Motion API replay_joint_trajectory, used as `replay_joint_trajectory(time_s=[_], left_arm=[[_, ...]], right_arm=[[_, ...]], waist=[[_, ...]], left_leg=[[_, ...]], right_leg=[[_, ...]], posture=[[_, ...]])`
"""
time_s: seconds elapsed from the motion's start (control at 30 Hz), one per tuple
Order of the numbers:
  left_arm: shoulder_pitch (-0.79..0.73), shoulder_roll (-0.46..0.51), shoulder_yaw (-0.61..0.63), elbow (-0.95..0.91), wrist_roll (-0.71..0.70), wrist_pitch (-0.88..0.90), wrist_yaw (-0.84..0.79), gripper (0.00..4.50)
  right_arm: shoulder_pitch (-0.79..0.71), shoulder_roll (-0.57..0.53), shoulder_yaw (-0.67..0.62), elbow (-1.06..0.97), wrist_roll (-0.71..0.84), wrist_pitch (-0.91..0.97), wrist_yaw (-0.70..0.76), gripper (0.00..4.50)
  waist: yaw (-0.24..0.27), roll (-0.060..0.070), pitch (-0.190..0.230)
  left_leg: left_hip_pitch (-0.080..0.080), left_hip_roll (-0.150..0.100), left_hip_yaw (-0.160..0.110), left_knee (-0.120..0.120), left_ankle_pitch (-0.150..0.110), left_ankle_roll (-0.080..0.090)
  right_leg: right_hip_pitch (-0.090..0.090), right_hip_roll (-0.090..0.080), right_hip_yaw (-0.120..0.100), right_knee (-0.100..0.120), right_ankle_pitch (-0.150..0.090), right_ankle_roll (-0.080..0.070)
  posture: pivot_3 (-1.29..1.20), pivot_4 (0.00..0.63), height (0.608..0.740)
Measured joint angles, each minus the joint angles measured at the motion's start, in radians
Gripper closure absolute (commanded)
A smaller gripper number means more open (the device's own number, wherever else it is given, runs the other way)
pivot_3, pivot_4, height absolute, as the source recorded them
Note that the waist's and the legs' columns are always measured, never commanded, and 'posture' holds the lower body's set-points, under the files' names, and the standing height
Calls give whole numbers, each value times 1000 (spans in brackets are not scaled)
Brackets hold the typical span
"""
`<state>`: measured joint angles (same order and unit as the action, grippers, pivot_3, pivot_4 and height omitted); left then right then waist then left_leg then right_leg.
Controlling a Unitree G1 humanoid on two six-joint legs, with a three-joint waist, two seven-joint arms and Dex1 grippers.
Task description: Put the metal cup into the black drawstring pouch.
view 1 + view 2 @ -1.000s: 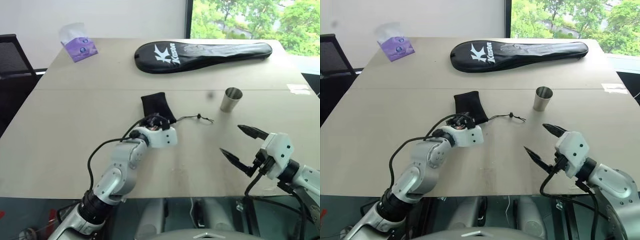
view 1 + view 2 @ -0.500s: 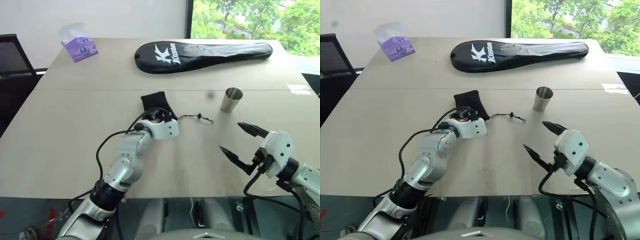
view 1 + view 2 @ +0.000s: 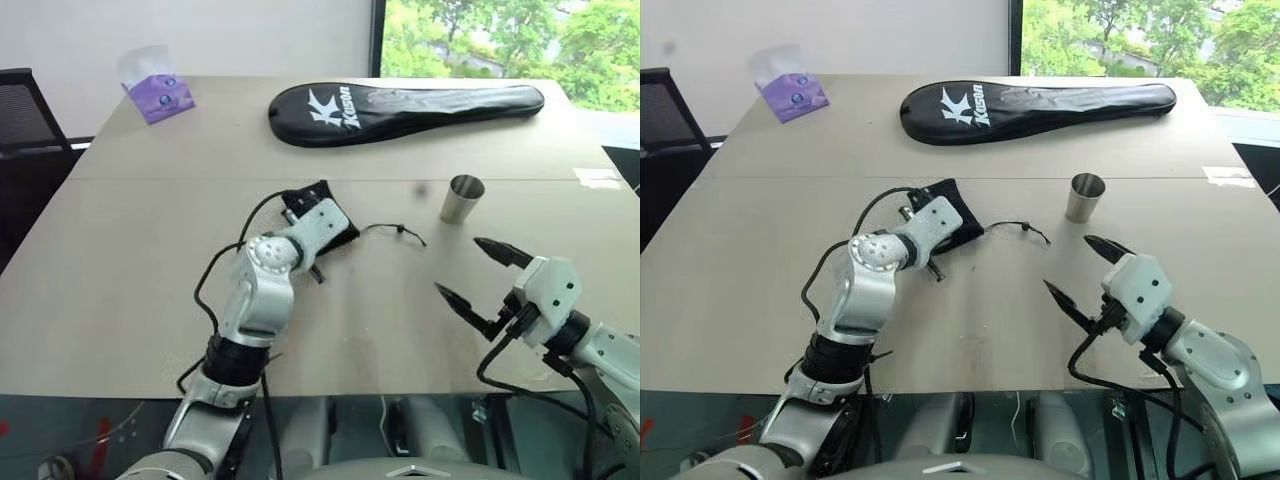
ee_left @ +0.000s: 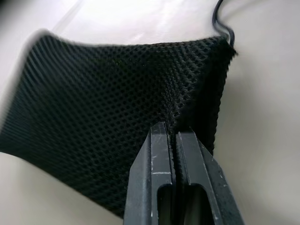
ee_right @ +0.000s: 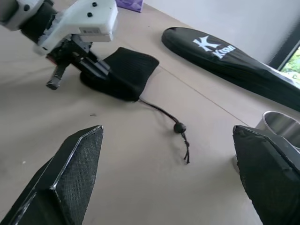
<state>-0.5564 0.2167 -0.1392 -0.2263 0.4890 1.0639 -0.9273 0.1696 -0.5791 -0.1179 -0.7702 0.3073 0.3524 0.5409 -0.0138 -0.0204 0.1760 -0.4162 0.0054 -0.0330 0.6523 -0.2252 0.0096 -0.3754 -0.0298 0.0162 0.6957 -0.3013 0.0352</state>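
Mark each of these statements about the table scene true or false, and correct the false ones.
1. The left gripper is shut on the black drawstring pouch. True.
2. The metal cup lies tipped over. False: it stands upright.
3. The right gripper is open and holds nothing. True.
4. The metal cup is already inside the pouch. False: it stands on the table, apart from the pouch.
5. The racket cover lies farther from the robot than the cup. True.
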Motion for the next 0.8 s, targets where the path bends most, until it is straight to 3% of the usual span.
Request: replay_joint_trajectory(time_s=[0.17, 0.3, 0.43, 0.53, 0.8], left_arm=[[-134, -31, 157, 2, -201, 350, -9, 4456], [-141, -21, 188, -2, -314, 485, 47, 4456], [-80, 5, 189, -47, -370, 466, 98, 4456], [-1, 6, 189, -60, -432, 413, 139, 4456], [-44, 17, 248, -41, -532, 353, 246, 4456]], right_arm=[[-139, -77, 50, 4, -134, 151, -72, 0], [-342, -47, 25, 58, -85, 355, -109, 0], [-508, -21, -27, 124, 15, 531, -114, 0], [-714, -108, -45, 244, 38, 690, -110, 0], [-947, -131, 69, 676, 36, 749, -30, 0]], waist=[[-1, 0, 0], [0, 0, 0], [-3, 1, 0], [4, 1, 1], [1, 1, 1]], left_leg=[[0, 0, 0, 1, 0, 0], [0, 0, 0, 0, 3, -5], [0, 0, 2, 0, 3, -5], [-1, 0, 0, 0, 0, -1], [-1, -1, 2, -1, 0, 0]], right_leg=[[0, 0, 0, 0, 0, 0], [0, -1, 1, 0, 0, 0], [0, -4, 3, 0, 0, 0], [-1, -6, 3, 0, 0, 0], [-2, -5, 6, -1, 1, 0]], posture=[[0, 150, 740], [0, 150, 740], [0, 150, 740], [0, 150, 740], [0, 150, 740]])
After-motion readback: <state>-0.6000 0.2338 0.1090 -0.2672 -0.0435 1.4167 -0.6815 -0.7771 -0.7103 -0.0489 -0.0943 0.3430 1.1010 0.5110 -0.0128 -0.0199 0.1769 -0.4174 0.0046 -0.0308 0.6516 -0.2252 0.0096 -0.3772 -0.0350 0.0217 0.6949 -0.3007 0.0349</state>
